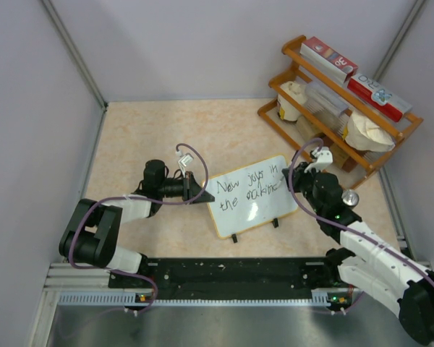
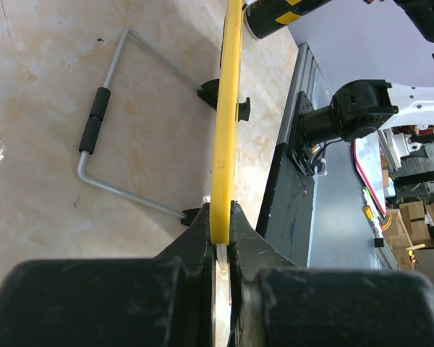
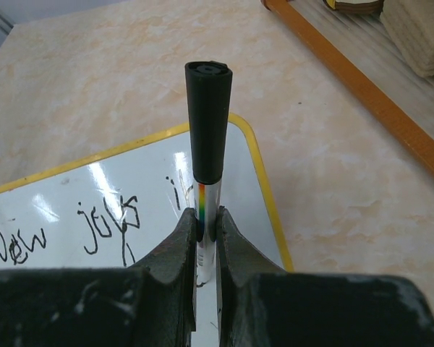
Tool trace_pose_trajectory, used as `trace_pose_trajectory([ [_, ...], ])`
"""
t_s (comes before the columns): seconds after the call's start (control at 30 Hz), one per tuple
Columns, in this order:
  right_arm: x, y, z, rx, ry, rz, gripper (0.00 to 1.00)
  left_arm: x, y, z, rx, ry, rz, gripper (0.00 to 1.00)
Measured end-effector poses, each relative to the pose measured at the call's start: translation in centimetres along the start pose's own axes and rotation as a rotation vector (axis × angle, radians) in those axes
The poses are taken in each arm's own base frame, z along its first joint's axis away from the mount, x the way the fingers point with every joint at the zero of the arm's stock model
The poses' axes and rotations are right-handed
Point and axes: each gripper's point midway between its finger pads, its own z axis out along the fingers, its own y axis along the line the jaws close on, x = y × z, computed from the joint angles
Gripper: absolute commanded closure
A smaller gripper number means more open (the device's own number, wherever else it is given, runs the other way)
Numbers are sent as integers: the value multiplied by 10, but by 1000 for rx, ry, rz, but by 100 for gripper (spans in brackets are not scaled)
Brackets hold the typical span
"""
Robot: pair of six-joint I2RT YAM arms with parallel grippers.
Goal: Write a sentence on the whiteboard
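Left gripper [image 1: 197,189] clamps left edge of small yellow-framed glossy whiteboard [image 1: 253,207]; right gripper [image 3: 206,230], at board's right edge, pinches black-capped marker [image 3: 207,119].

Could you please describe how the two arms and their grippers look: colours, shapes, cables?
Both the left arm and the right arm have white shells with black joints. A thin purple cable loops along each. The left gripper and the right gripper are matte black, each with two thick fingers that taper toward the tips. A small white camera mount sits on each wrist.
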Motion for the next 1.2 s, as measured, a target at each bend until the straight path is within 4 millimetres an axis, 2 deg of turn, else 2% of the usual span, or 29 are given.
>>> trace_pose_trajectory([
  [0.23, -9, 2, 2, 3, -20, 2, 100, 0, 0, 0, 0, 0, 1, 100],
  [0.8, -8, 1, 5, 8, -13, 2, 100, 0, 0, 0, 0, 0, 0, 100],
  [1.2, 11, -3, 0, 12, 51, 1, 100, 0, 0, 0, 0, 0, 0, 100],
])
